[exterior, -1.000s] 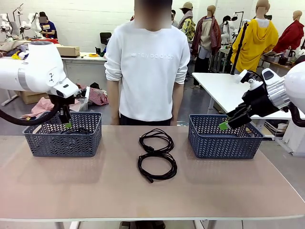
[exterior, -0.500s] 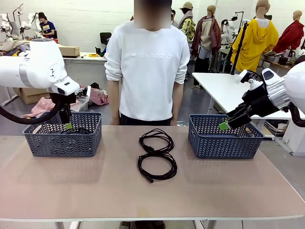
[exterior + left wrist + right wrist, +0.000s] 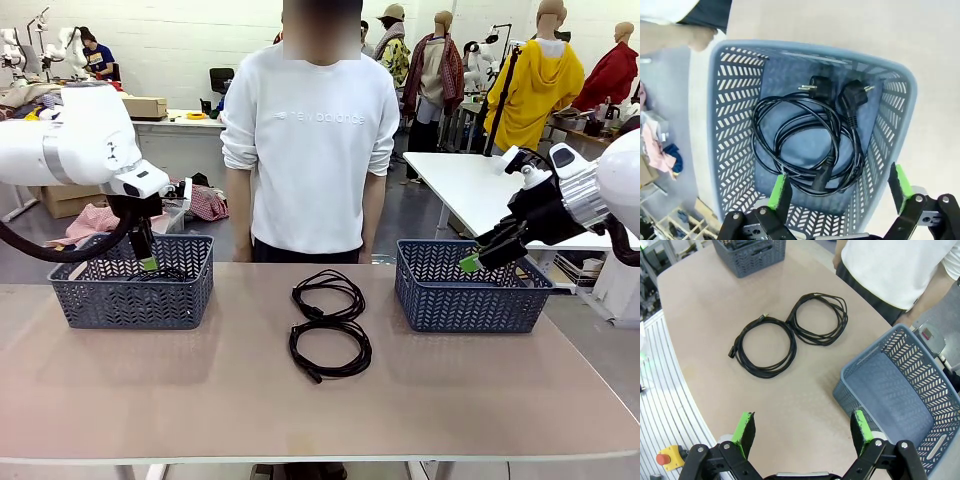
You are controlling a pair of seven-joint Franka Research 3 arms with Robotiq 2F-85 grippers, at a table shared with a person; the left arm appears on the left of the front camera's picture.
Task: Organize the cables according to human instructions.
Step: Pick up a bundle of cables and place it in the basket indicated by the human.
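Backing out of the left basket (image 3: pixel 730 125) looks like the step. The cables (image 3: pixel 832 137) lie coiled on its floor, straight ahead of my left fingers (image 3: pixel 147 262), which are spread wide and hold nothing. I'd lift straight up, with pads off the rim and no strand snagged. Two loose cables (image 3: pixel 325 320) touch on the surface (image 3: pixel 150 400), well apart from both sets of fingers. My right fingers (image 3: pixel 470 262) are spread and empty beside the right basket (image 3: pixel 460 300). Can't count the piled strands. In the front view the person's hands are hidden, so no cue to read.

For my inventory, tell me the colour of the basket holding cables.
Blue-grey basket, herringbone-slotted walls; clearest in the left wrist view.
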